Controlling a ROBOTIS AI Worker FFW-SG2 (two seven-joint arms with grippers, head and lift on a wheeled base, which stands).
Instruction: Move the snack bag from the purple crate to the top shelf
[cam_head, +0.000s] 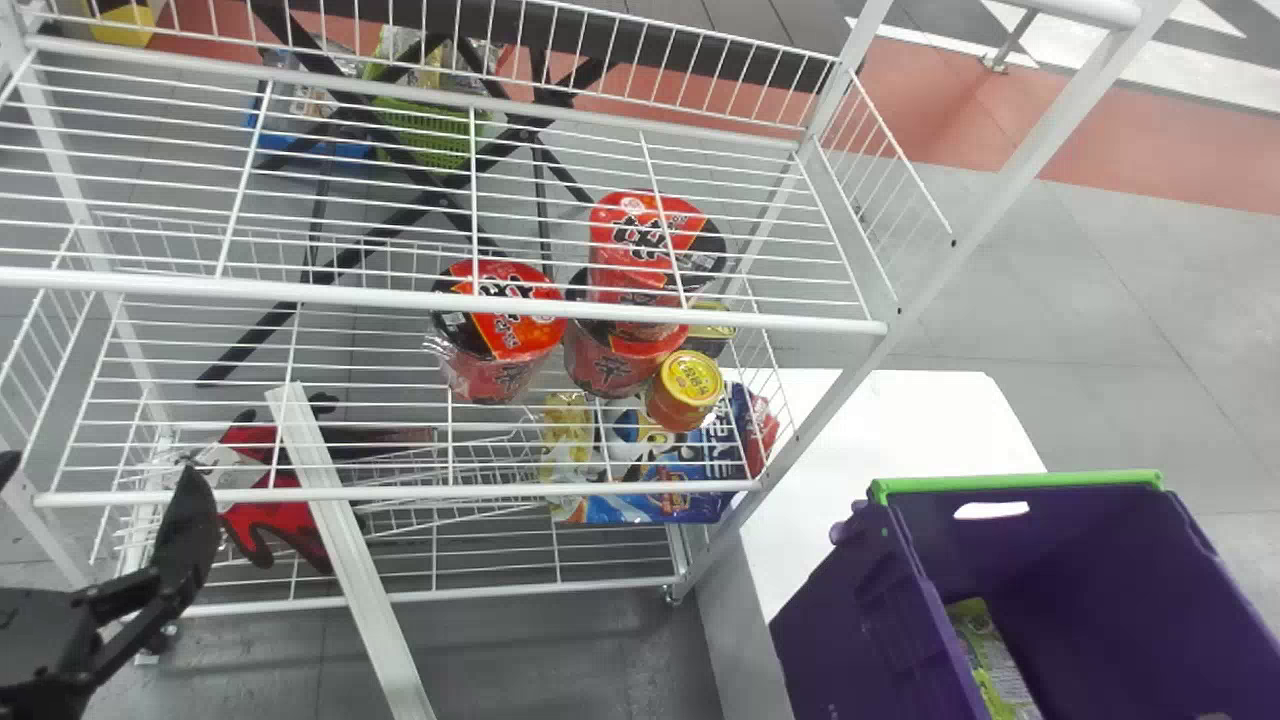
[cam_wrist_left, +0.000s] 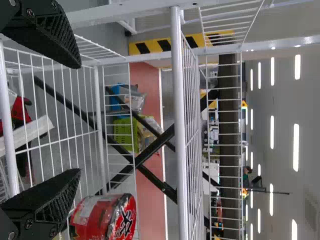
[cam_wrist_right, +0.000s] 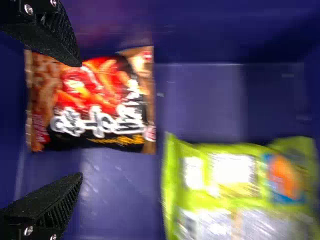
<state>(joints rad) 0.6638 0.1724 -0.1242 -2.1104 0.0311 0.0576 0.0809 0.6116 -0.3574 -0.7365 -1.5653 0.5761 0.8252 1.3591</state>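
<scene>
Pick not done: red-black snack bag (cam_wrist_right: 105, 107), likely target, in purple crate (cam_head: 850, 620) near right, right gripper (cam_wrist_right: 80, 119) spread and empty above it, left gripper (cam_wrist_left: 78, 119) spread, empty, at left; grasp, lift, top shelf (cam_head: 440, 301) placement to do

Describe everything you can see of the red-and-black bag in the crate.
The snack bag looks like glossy plastic film, printed red and black with white lettering, with brownish end strips. It lies flat in the purple crate, apart from a green packet. The jaws of the right gripper are open, one hiding part of its edge; I can't tell if they touch.
</scene>
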